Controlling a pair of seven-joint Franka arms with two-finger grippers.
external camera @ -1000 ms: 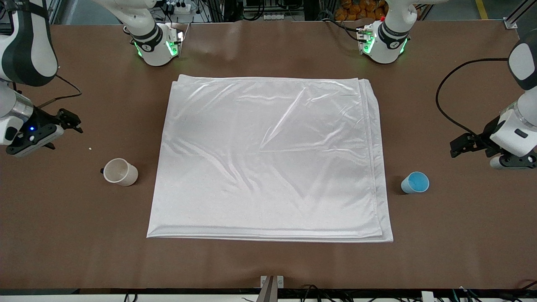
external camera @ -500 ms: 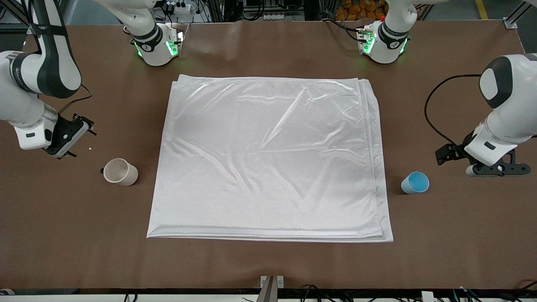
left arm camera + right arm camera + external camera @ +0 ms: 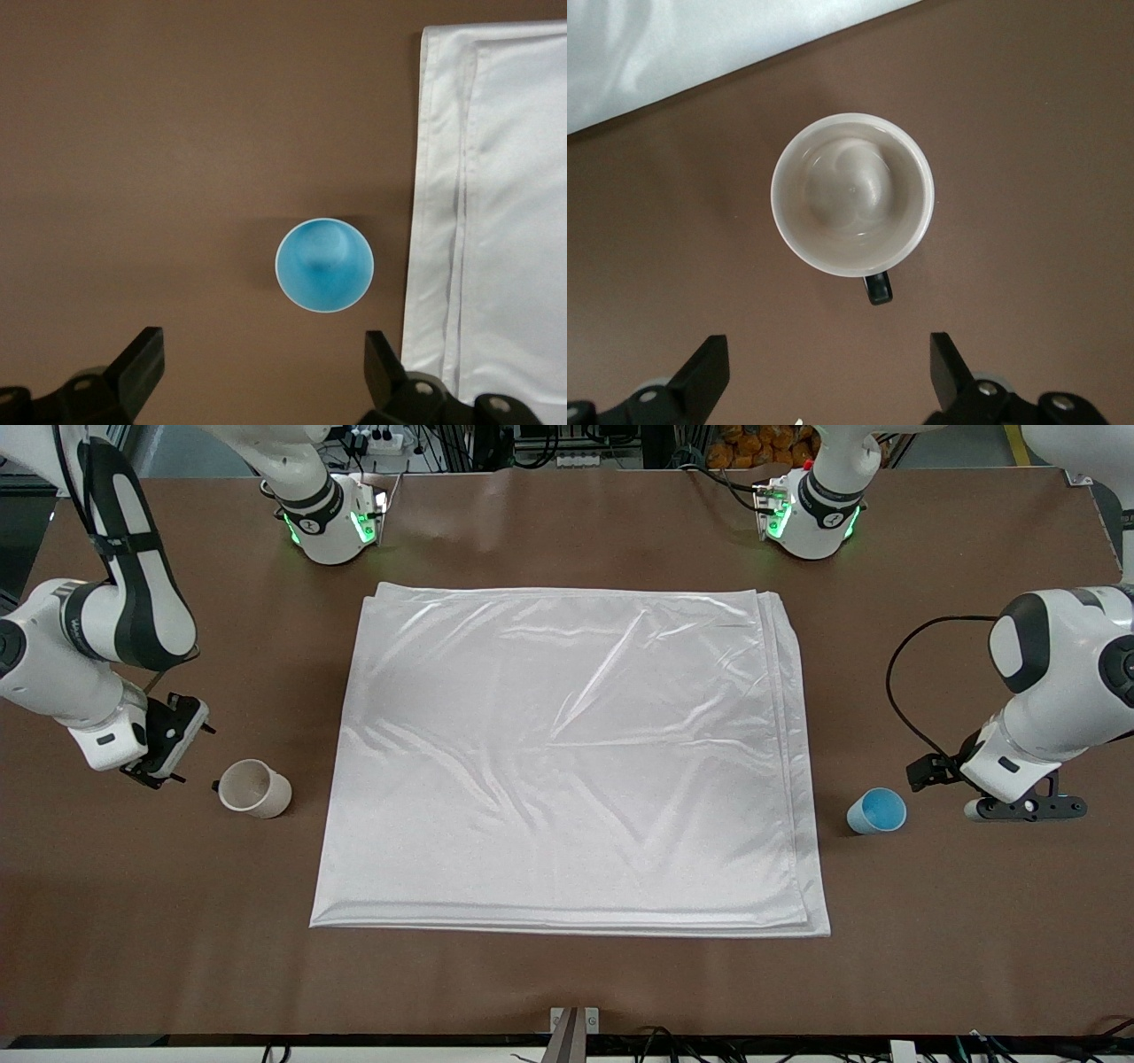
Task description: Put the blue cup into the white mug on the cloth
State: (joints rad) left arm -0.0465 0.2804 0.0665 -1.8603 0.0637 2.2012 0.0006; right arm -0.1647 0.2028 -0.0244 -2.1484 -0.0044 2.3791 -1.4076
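On the brown table (image 3: 567, 974), at the cloth's (image 3: 567, 762) three o'clock edge, the blue cup (image 3: 876, 811) stands upright; the left gripper (image 3: 262, 372) hangs beside it, jaws spread wide, holding nothing. At nine o'clock, the white mug (image 3: 254, 788) stands off the cloth, the right gripper (image 3: 829, 376) nearby, likewise wide and empty

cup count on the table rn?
2. The blue cup stands on bare table off the cloth toward the left arm's end; the white mug toward the right arm's end. None looks hidden.

White mug (image 3: 852, 194) upright on table (image 3: 1028, 142) — right hand (image 3: 824, 376) spread wide.
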